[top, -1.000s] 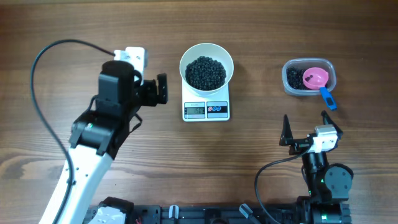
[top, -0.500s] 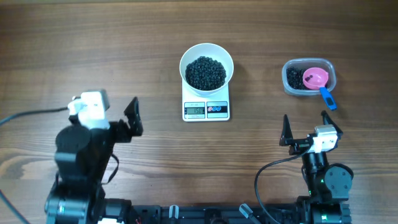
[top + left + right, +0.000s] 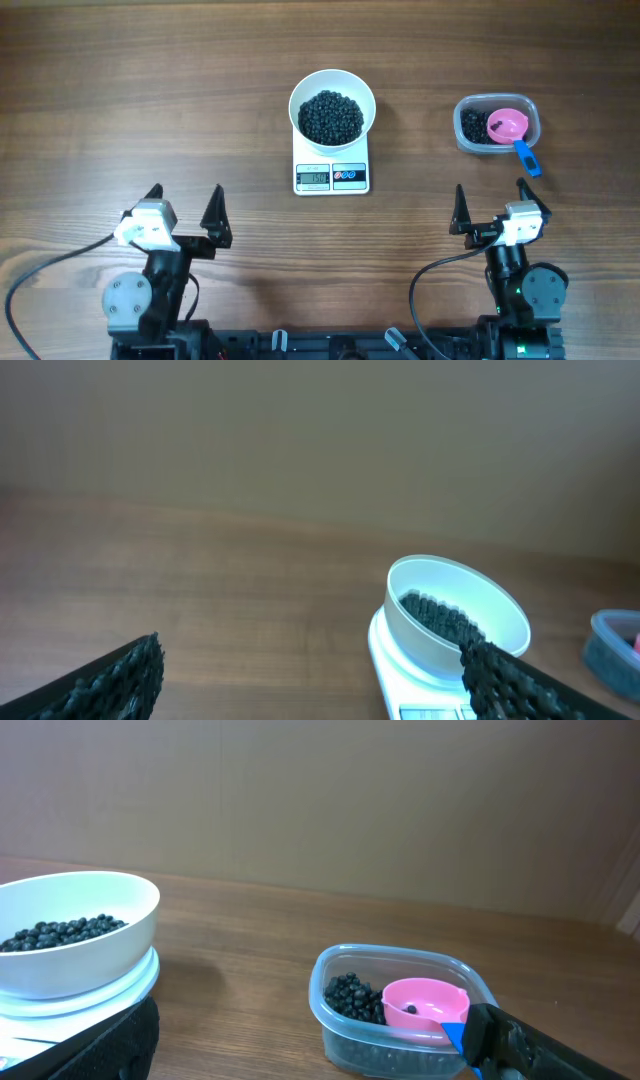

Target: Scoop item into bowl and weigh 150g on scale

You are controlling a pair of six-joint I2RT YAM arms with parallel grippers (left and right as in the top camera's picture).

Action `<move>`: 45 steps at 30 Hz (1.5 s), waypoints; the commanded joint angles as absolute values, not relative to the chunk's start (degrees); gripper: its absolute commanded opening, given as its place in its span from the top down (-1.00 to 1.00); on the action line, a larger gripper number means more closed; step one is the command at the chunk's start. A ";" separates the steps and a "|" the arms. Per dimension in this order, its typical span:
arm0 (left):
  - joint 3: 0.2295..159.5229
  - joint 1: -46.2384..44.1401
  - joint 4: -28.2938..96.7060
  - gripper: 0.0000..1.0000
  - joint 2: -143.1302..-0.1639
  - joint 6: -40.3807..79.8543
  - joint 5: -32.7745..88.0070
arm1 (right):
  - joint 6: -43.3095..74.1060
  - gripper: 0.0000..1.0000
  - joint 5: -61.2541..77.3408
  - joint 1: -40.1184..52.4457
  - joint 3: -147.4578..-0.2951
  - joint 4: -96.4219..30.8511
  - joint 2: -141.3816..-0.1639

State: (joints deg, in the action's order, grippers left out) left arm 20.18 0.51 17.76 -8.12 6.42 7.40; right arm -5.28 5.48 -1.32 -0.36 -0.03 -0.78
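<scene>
The white bowl (image 3: pixel 332 92) stands on the white scale (image 3: pixel 332 178) at the table's middle rear, holding a heap of the item, small black beads (image 3: pixel 332 116). Both grippers sit at the near edge, well away from it. My left gripper (image 3: pixel 186 197) is open and empty at the near left. My right gripper (image 3: pixel 490 197) is open and empty at the near right. The left wrist view has the bowl (image 3: pixel 455 622) on the scale (image 3: pixel 385 660) ahead to the right. In the right wrist view the bowl (image 3: pixel 80 935) is at the left.
A clear plastic tub (image 3: pixel 497 123) at the right rear holds more black beads and a pink scoop (image 3: pixel 508 125) with a blue handle (image 3: pixel 527 157). The right wrist view has the tub (image 3: pixel 400 1010) just ahead of the open jaws.
The left arm has drawn back from beside the bowl to the near left edge, jaws open throughout. The right arm, bowl and tub have not moved.
</scene>
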 commanded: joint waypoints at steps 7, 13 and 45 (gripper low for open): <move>12.99 1.26 12.14 -1.00 -0.16 6.90 8.10 | -5.91 -0.99 4.71 -1.45 -0.30 0.10 -0.21; 12.78 2.11 11.22 -1.00 -0.16 6.87 7.42 | -5.89 -0.99 4.71 -1.45 -0.30 0.10 -0.21; 0.32 2.33 4.56 -1.00 -0.16 -3.05 1.61 | -5.89 -0.99 4.73 -1.45 -0.30 0.10 -0.21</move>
